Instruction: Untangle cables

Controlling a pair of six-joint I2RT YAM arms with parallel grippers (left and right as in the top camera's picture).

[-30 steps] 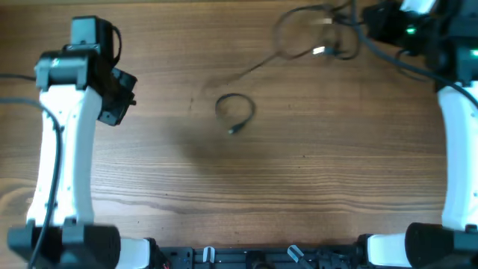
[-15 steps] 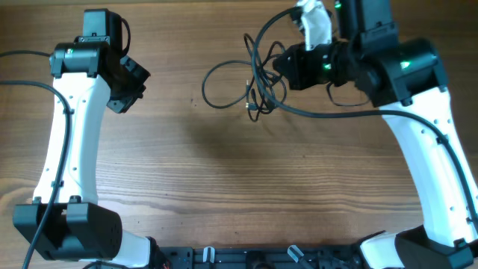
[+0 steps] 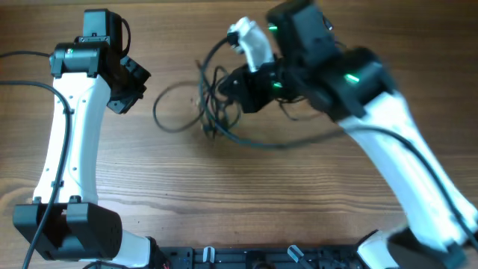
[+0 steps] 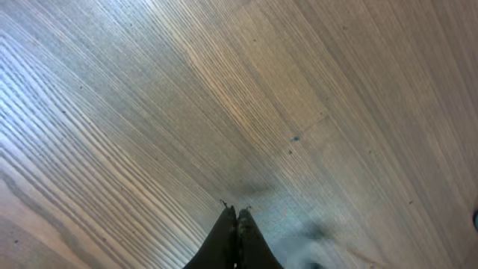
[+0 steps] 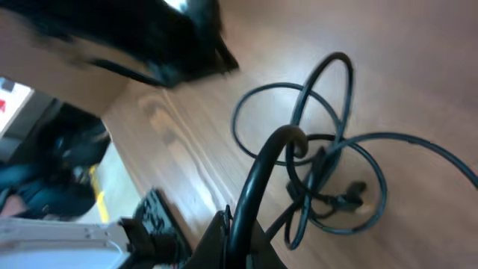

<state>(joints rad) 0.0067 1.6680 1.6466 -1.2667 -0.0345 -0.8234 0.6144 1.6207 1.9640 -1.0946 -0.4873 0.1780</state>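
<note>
The cables (image 3: 213,104) are thin black cords in a knotted clump with loose loops, hanging and trailing over the table's back middle. One loop (image 3: 173,113) hangs out left above the wood. My right gripper (image 3: 230,90) is shut on one cord of the clump. In the right wrist view that cord (image 5: 258,172) rises from between the fingers (image 5: 216,235), and the tangle (image 5: 325,175) with a small plug (image 5: 351,196) hangs beyond. My left gripper (image 3: 134,82) is shut and holds nothing, left of the loop. The left wrist view shows its closed tips (image 4: 236,218) over bare wood.
The wooden table (image 3: 299,194) fills the overhead view. The left arm's white link (image 3: 71,142) runs down the left side, and the right arm (image 3: 403,149) reaches diagonally across from the front right. A thicker arm wire (image 3: 19,84) lies at the far left.
The right arm has swung from the back right corner leftward past the table's middle, dragging the cable clump with it. The left arm shifted slightly at first, then stayed still.
</note>
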